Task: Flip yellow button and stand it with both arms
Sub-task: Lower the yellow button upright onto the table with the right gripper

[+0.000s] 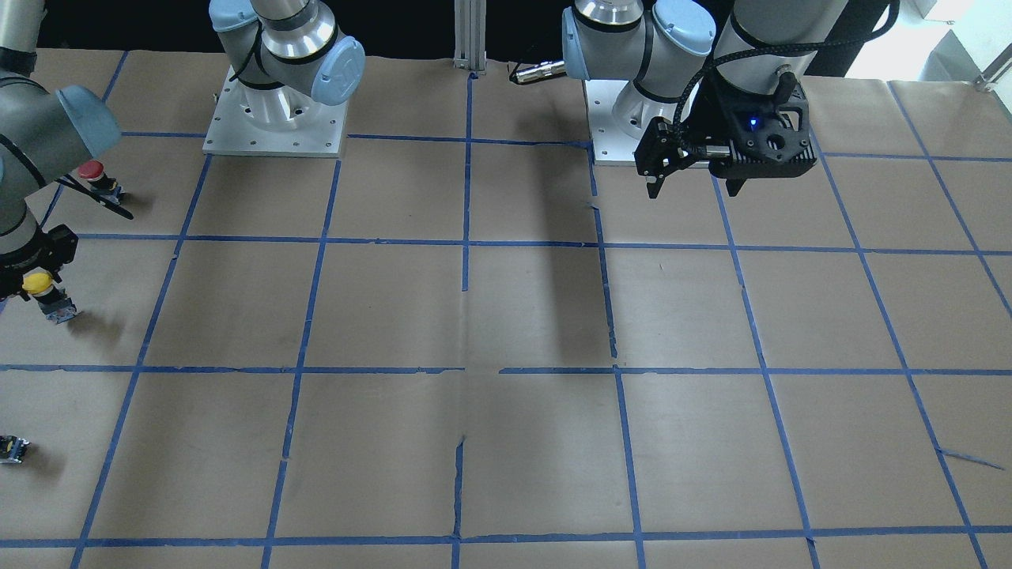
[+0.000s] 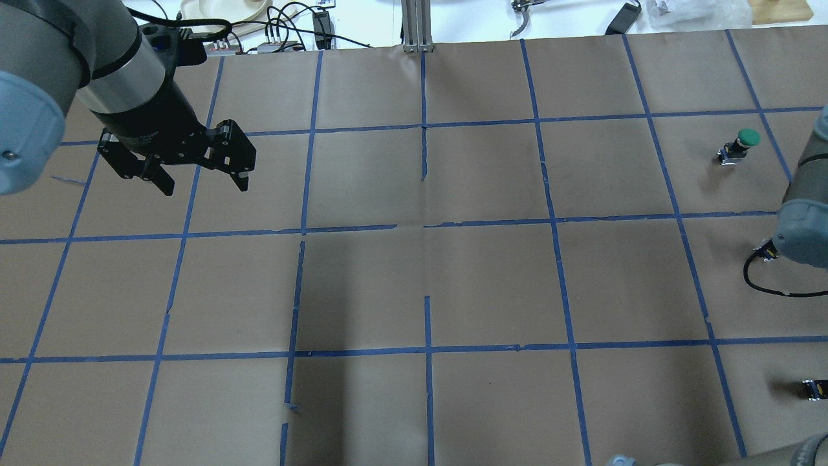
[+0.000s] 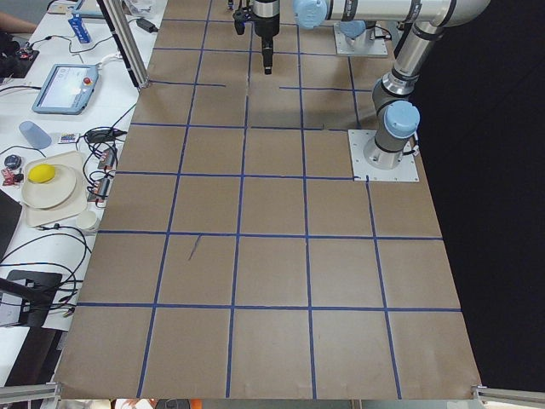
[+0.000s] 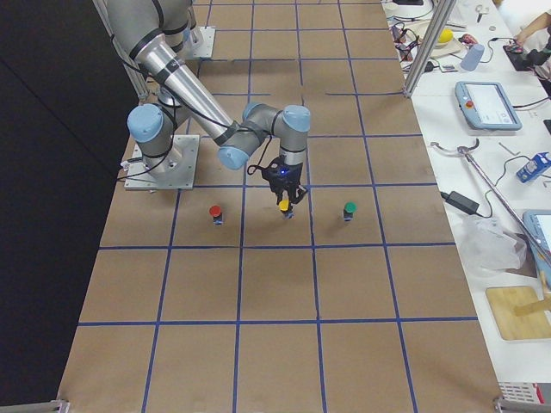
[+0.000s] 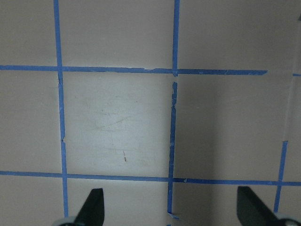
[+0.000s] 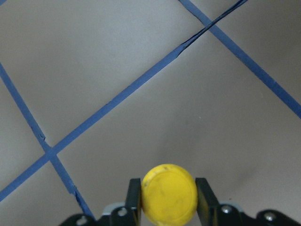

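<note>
The yellow button (image 6: 169,192) has a round yellow cap on a grey and black body. My right gripper (image 6: 168,200) is shut on it just below the cap, one finger on each side. In the front-facing view the button (image 1: 39,284) hangs upright, cap up, at the table's far left, with its body (image 1: 59,308) at or just above the paper. The exterior right view shows the right gripper (image 4: 284,194) over the button (image 4: 283,206). My left gripper (image 2: 204,186) is open and empty above the paper, far from the button, and it also shows in the front-facing view (image 1: 692,188).
A red-capped button (image 1: 95,174) stands behind the yellow one and a green-capped button (image 2: 744,141) stands on its other side. Blue tape lines grid the brown paper.
</note>
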Available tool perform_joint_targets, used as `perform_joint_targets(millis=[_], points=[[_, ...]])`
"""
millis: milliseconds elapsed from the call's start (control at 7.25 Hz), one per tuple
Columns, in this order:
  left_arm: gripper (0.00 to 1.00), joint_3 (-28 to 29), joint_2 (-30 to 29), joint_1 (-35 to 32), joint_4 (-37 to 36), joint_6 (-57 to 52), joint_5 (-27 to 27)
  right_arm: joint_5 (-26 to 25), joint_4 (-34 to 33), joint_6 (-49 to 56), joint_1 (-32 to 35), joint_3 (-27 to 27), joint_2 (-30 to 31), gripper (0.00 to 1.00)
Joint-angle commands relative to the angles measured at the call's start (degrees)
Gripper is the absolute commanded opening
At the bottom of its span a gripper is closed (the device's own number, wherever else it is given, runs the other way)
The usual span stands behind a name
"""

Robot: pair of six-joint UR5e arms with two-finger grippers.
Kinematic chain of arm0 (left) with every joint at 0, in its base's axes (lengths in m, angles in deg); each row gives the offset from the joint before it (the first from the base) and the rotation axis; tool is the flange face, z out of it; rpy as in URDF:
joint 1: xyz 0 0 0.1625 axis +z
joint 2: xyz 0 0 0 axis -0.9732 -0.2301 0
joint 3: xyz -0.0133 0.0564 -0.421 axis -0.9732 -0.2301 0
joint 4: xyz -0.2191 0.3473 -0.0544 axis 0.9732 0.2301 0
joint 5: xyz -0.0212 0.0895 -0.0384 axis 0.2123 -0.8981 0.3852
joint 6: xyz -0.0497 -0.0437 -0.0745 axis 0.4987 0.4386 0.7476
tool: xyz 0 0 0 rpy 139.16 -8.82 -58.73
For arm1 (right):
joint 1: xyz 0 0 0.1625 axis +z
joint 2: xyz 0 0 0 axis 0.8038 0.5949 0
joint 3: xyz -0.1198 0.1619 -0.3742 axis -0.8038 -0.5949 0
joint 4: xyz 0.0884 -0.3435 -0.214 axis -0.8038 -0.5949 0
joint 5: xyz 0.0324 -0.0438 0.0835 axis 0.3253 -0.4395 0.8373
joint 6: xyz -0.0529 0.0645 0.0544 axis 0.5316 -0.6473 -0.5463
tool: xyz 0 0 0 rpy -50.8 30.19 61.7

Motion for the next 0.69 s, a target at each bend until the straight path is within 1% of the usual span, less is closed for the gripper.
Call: perform_joint_targets(millis=[0,138,276,414,552], points=[[1.0,-0.4,0.04,0.0,0.03,0.05,-0.14,-0.29,2.1,-1.4,0.0,0.01,0.08,0.12],[1.0,-0.32,0.04,0.09,-0.05,0.31,0.04,-1.34,3.59,-1.41,0.0,-0.08,0.17,0.22],[1.0,-0.23,0.04,-0.08,0.03,0.92,0.13,-5.0,4.48,-1.41,0.0,-0.08,0.08,0.43],[1.0,-0.23,0.04,0.0,0.03,-0.03,-0.66,-6.87,5.01,-1.06,0.0,0.01,-0.18,0.69],[1.0,-0.23,0.04,0.35,0.03,-0.04,-0.32,-9.93,5.71,-0.97,0.0,0.1,-0.19,0.79]])
